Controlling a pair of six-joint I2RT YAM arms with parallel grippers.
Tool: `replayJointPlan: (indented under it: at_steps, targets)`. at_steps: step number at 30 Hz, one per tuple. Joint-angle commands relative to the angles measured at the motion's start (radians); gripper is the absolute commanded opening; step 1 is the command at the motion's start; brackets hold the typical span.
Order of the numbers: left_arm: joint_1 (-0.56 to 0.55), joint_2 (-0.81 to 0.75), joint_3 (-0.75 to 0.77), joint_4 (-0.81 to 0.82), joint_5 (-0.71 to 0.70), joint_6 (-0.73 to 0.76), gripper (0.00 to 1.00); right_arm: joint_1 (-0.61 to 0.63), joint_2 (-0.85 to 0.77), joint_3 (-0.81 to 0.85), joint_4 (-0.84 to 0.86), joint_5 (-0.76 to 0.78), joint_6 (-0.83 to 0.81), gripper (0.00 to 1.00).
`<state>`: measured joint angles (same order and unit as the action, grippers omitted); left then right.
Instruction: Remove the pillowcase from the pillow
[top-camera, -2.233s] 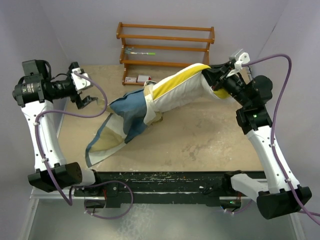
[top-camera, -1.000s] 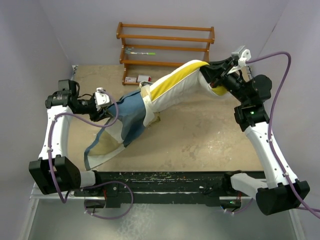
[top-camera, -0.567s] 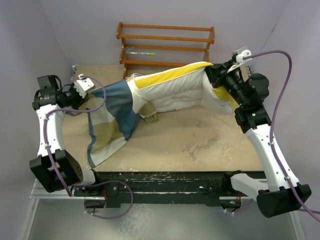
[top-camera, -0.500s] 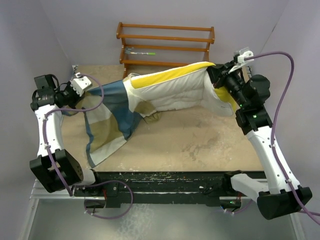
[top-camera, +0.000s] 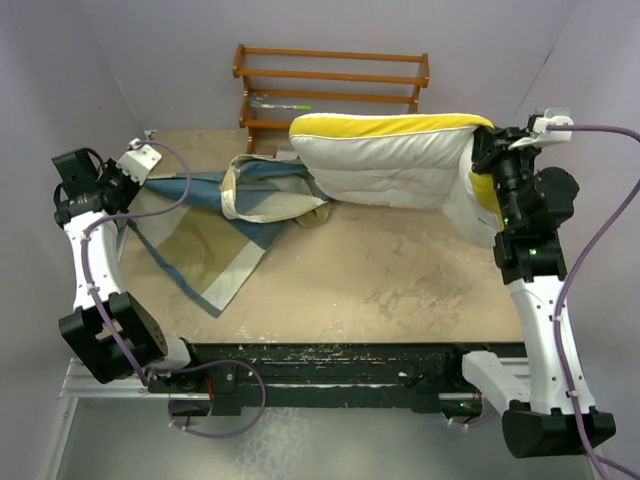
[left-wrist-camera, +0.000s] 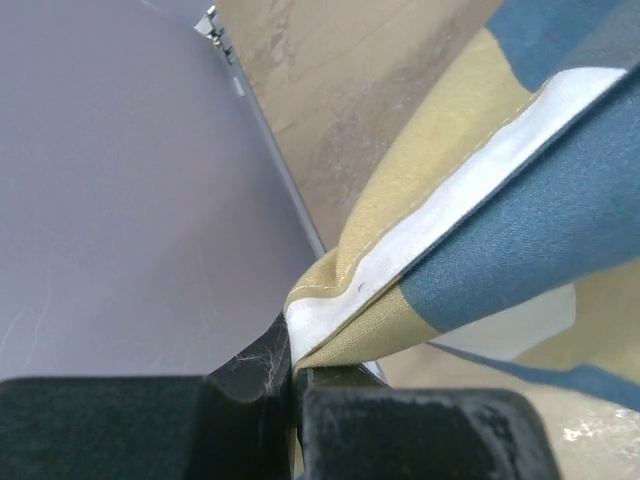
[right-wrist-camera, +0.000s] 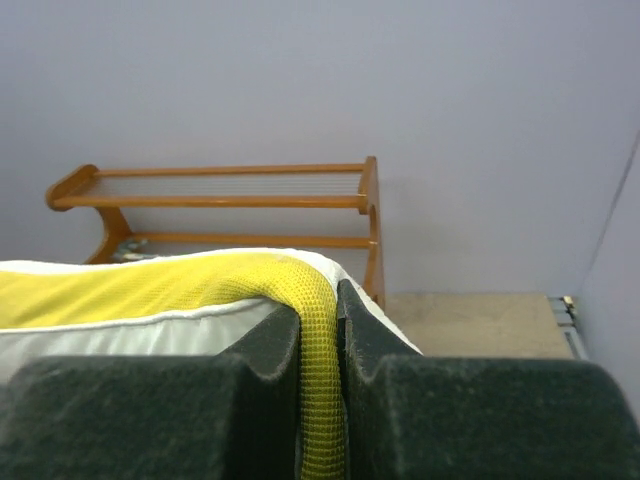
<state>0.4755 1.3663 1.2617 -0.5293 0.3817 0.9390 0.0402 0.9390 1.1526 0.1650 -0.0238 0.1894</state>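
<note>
The pillow (top-camera: 390, 165), cream-white and quilted with a yellow edge, hangs lifted above the back right of the table, fully bare. My right gripper (top-camera: 487, 152) is shut on its yellow edge trim (right-wrist-camera: 318, 340) at the right end. The pillowcase (top-camera: 215, 225), in blue, tan and white blocks, lies spread on the left of the table, its open mouth (top-camera: 270, 190) just left of the pillow's end. My left gripper (top-camera: 125, 172) is shut on the pillowcase's corner (left-wrist-camera: 330, 310) near the left wall, stretching the cloth.
A wooden rack (top-camera: 330, 90) stands against the back wall behind the pillow, with small items on its shelves. Grey walls close in on the left (left-wrist-camera: 120, 200) and right. The table's front edge runs along a black rail (top-camera: 330, 355).
The left gripper shut on the pillowcase and drew it left toward the wall. The right arm swung right with the pillow, which slid out of the case.
</note>
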Motion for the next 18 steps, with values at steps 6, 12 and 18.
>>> replayJointPlan:
  at_steps: [6,12,18]
  targets:
    - [-0.128,-0.03,0.195,0.069,0.005,-0.274,0.0,-0.01,-0.002,0.023,0.283,-0.161,0.142,0.0]
    - [-0.1,-0.097,0.266,0.31,-0.119,-0.5,0.0,-0.016,0.001,0.027,0.318,-0.22,0.201,0.0]
    - [-0.129,-0.1,0.366,0.203,0.068,-0.582,0.0,-0.015,0.071,0.062,0.432,-0.342,0.314,0.0]
